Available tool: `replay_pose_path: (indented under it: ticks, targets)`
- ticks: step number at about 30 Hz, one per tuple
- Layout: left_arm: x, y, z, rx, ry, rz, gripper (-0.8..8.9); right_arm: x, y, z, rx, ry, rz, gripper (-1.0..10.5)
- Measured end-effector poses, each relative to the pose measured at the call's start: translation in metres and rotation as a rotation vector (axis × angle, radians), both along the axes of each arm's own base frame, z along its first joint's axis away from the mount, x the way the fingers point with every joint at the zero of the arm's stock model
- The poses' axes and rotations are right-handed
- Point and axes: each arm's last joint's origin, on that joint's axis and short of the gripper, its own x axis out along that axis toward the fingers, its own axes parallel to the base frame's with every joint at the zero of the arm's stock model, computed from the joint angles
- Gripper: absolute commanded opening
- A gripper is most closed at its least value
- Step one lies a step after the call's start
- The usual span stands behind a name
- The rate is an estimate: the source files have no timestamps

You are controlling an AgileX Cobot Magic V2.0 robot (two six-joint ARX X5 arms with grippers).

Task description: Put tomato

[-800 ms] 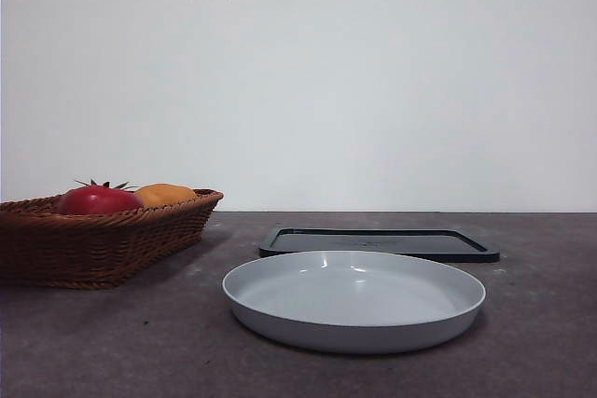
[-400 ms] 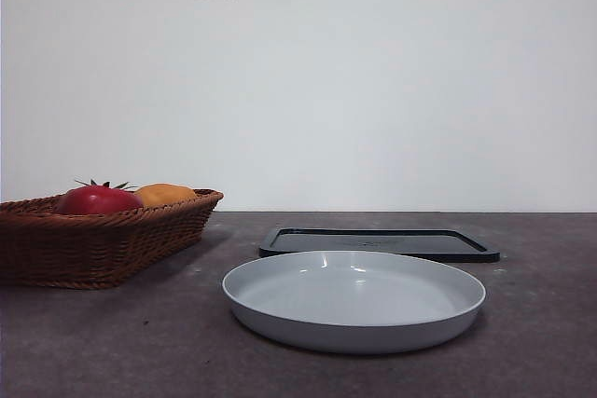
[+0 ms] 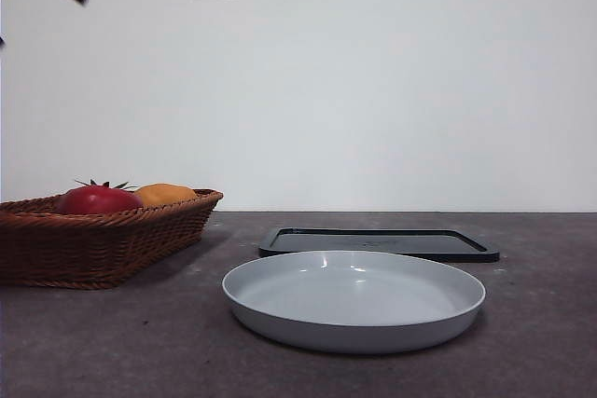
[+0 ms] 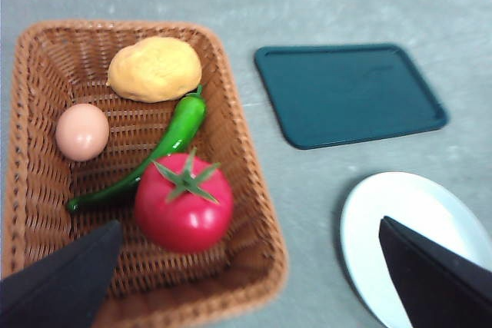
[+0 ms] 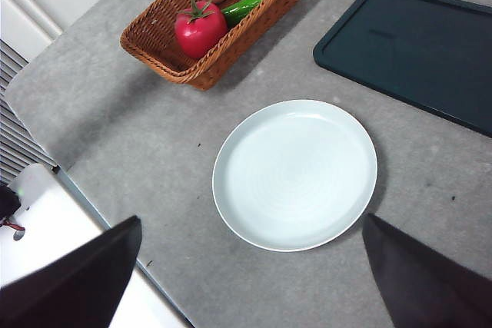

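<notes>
Tomato (image 4: 184,203) lay in the basket (image 4: 254,182) near the desk's left edge, touching a green pepper (image 4: 171,137). Left end effector (image 4: 254,282) hovered above, wide open and empty. Glossy, round, probably slippery: grip across the widest part, below the stem.

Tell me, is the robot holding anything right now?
No. Both end effectors are open and empty. The glossy red round tomato still lies in the brown wicker basket, below the left end effector.
</notes>
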Motion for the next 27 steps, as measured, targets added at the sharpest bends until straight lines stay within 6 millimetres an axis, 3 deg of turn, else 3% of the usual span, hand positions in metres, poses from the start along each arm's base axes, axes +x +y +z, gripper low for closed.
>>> replay_pose_path:
  ticks: [13,19,27]
  targets:
    - [0.072,-0.008,-0.053,0.097,0.07,-0.007,5.61,0.0,0.0,0.0,0.0,0.0,0.0,4.6]
    - [0.091,-0.011,-0.076,0.115,0.115,-0.015,5.61,0.0,0.0,0.0,0.0,0.0,0.0,4.6]
    - [0.102,-0.018,-0.098,0.129,0.183,-0.04,5.61,0.0,0.0,0.0,0.0,0.0,0.0,4.6]
